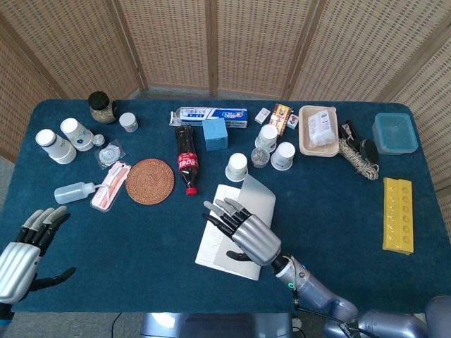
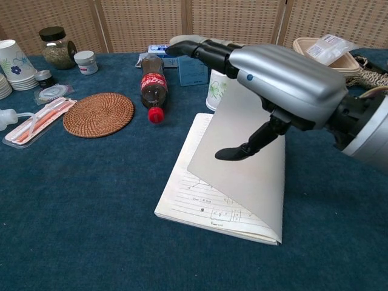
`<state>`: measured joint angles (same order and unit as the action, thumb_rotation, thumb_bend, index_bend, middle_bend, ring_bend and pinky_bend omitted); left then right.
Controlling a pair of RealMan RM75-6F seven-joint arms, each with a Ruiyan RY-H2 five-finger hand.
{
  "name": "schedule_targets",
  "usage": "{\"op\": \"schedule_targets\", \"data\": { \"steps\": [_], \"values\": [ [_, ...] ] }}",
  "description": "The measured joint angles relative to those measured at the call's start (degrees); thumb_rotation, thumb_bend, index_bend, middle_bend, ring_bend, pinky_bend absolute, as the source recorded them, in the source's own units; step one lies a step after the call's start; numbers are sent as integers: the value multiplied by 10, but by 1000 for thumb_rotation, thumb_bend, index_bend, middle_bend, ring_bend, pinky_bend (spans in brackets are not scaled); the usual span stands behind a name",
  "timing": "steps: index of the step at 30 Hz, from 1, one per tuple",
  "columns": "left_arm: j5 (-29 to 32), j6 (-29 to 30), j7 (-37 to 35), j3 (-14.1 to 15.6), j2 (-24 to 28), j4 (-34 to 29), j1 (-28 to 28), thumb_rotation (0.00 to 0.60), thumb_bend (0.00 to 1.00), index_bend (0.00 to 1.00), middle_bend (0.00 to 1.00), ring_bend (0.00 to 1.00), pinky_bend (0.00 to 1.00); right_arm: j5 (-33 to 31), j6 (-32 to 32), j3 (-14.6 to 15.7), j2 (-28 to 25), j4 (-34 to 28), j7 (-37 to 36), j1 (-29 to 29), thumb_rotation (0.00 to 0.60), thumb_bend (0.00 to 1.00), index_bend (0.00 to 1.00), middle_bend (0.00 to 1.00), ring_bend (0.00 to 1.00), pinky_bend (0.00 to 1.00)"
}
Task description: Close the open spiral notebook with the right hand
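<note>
Right now my right hand (image 1: 243,232) hovers flat over the spiral notebook (image 2: 227,209), palm down, fingers stretched toward the left side of the table (image 1: 141,239) and thumb hanging beneath; it grasps nothing, the fingers apart. The notebook lies near the middle of the blue cloth, just in front of the flowered paper cup (image 1: 237,167) and to the right of the cola bottle (image 1: 185,159). Its grey cover (image 2: 242,157) stands half folded, slanting up from the spine edge on the right and leaning over the written page below. From the chest view the back of the cover sits against the underside of my fingers, though I cannot tell how firmly it touches. My left hand (image 1: 25,257) is well apart at the near left corner, fingers spread, holding nothing.
</note>
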<state>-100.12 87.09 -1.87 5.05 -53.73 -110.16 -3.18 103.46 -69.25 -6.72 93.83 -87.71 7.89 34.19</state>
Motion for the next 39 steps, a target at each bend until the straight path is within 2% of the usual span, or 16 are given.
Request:
{"op": "schedule_targets", "data": {
  "steps": [7,12,18,23,30,32,35,39],
  "values": [
    [-2,-4,0,1,-4,1,-2,600,72,0,0,0,0,-44,44,-5,28,27,9,20,600,147,0,0,0,121],
    [-1,0,1,0,0,-1,0,600,72,0,0,0,0,-71,68,-24,41,41,26,39,600,149,0,0,0,126],
    [2,2,-6,0,2,2,1,600,71,0,0,0,0,-137,116,-53,26,38,68,58,600,151,0,0,0,126],
    [1,0,-9,0,1,5,1,600,72,0,0,0,0,-188,139,-62,6,17,106,63,600,149,0,0,0,126],
    [1,0,-7,0,2,7,1,600,71,0,0,0,0,-191,124,-52,-32,-14,105,53,600,108,0,0,0,122],
    [1,-1,-1,-1,0,10,0,600,71,0,0,0,0,-186,116,-45,-48,-23,99,45,600,89,0,0,0,86],
    [2,-3,18,-3,-3,15,0,600,72,0,0,0,0,-171,86,-33,-81,-32,94,27,600,77,0,0,0,19],
    [5,-8,43,-5,-8,20,-1,600,72,0,0,0,0,-146,23,-19,-105,-33,95,-4,600,60,0,0,0,16]
  ]
}}
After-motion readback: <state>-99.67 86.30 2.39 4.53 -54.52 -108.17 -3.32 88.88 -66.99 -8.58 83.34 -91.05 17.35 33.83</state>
